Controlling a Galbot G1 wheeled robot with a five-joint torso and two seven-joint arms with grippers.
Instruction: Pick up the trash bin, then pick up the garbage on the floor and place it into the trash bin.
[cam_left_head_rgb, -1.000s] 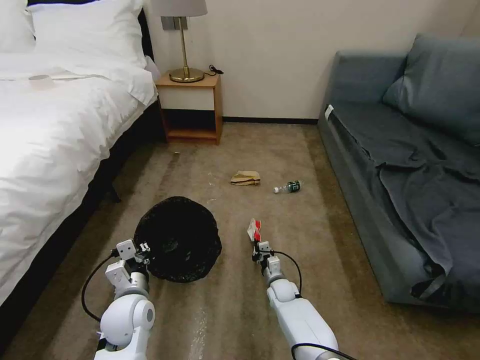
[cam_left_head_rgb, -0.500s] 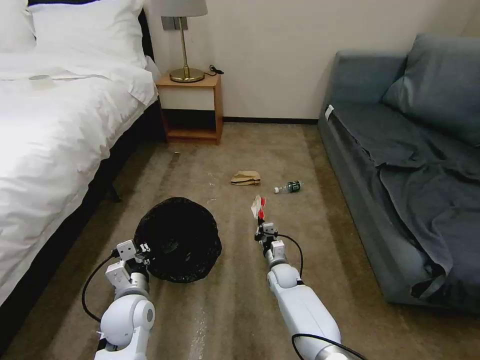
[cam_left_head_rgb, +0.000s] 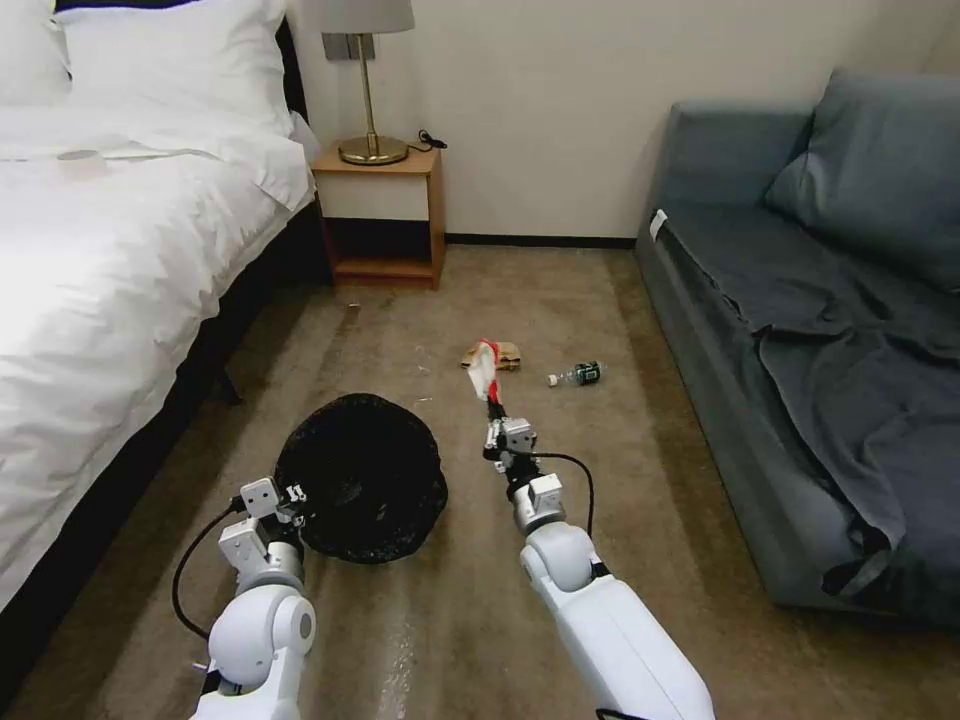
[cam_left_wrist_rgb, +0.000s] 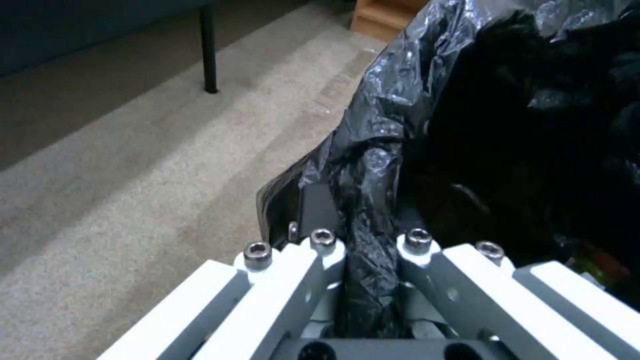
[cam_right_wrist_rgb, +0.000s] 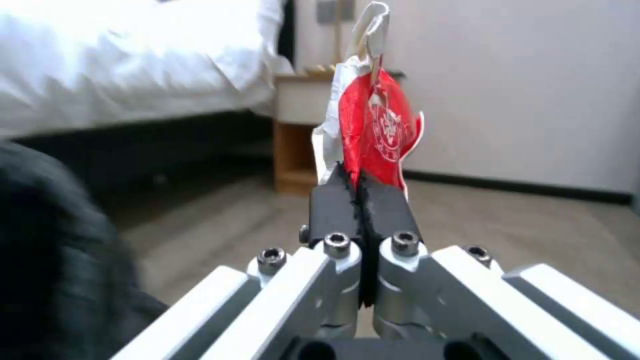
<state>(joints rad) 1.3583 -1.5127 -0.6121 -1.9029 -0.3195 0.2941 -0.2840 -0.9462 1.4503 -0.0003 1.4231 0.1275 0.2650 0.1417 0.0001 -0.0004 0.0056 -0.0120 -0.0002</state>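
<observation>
Right hand (cam_left_head_rgb: 493, 408) pinches red packet (cam_left_head_rgb: 484, 366), upright; bin (cam_left_head_rgb: 362, 475), clamped by left hand (cam_left_head_rgb: 292, 497), lies to its left.

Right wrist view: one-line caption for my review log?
Right claw shut on the red snack packet, held upright above the carpet.

Black bin bag (cam_left_head_rgb: 362, 475), red/white packet (cam_left_head_rgb: 485, 366), tan paper bag (cam_left_head_rgb: 505, 352), grey sofa (cam_left_head_rgb: 800, 330), brown carpet (cam_left_head_rgb: 450, 620).

One trash bin (cam_left_head_rgb: 362, 478). Three garbage pieces: one red packet (cam_left_head_rgb: 484, 366), one tan paper bag (cam_left_head_rgb: 506, 352), one small bottle (cam_left_head_rgb: 577, 375). Two grippers: left gripper (cam_left_head_rgb: 291, 497), right gripper (cam_left_head_rgb: 494, 406).
</observation>
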